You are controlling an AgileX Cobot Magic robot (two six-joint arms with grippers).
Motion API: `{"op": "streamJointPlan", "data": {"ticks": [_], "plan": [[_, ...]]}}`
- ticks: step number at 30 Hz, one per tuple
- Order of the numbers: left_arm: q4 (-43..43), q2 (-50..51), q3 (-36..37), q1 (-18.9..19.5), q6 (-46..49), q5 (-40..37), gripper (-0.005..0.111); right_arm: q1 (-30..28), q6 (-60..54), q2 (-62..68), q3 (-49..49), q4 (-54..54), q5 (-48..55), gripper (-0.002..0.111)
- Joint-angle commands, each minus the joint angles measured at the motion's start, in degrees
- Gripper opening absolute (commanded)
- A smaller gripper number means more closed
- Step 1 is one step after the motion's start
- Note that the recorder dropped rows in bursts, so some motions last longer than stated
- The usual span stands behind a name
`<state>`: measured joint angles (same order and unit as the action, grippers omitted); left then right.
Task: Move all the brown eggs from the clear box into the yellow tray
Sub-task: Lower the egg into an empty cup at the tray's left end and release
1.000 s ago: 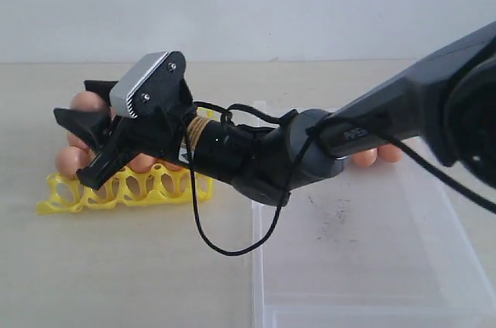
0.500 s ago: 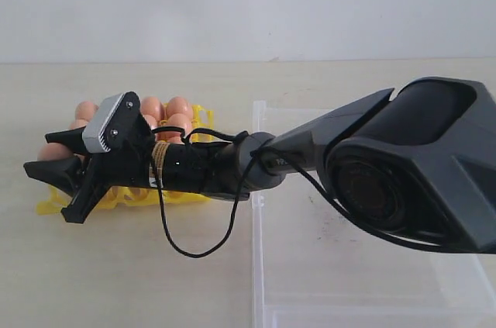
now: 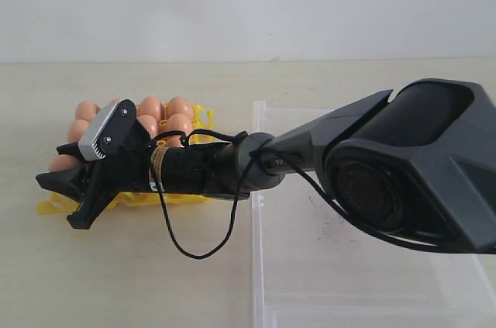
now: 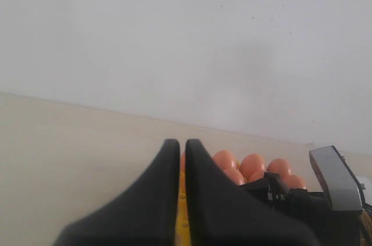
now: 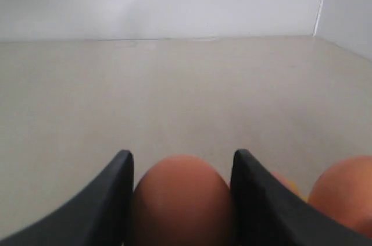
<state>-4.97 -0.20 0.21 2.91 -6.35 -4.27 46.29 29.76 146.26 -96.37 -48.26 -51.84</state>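
The yellow tray lies on the left of the table, with several brown eggs filling its far cups. My right gripper reaches across from the right and is shut on one brown egg, held low over the tray's near left corner. In the right wrist view this egg fills the gap between the black fingers, and another egg sits beside it. My left gripper is shut on nothing, with the eggs and tray beyond it. The clear box lies on the right, partly hidden by the arm.
The right arm's big dark body hangs over the clear box and blocks much of it. A loose black cable droops from the wrist toward the table between tray and box. A pale wall stands behind the table.
The right arm swung down and left over the tray a second ago. In the last half second the gripper dropped a little lower with the egg still in it.
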Motion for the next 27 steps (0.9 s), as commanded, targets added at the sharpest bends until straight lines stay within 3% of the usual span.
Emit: {"op": "streamJointPlan", "data": {"ticks": [1,27], "plan": [[0.0,0.2,-0.2,-0.2,-0.1,0.3,0.004,0.1,-0.3,-0.3,-0.3,-0.2,0.6,0.0],[0.0,0.2,-0.2,-0.2,-0.1,0.3,0.004,0.1,-4.8,-0.3,-0.3,4.2,2.5,0.0]]}}
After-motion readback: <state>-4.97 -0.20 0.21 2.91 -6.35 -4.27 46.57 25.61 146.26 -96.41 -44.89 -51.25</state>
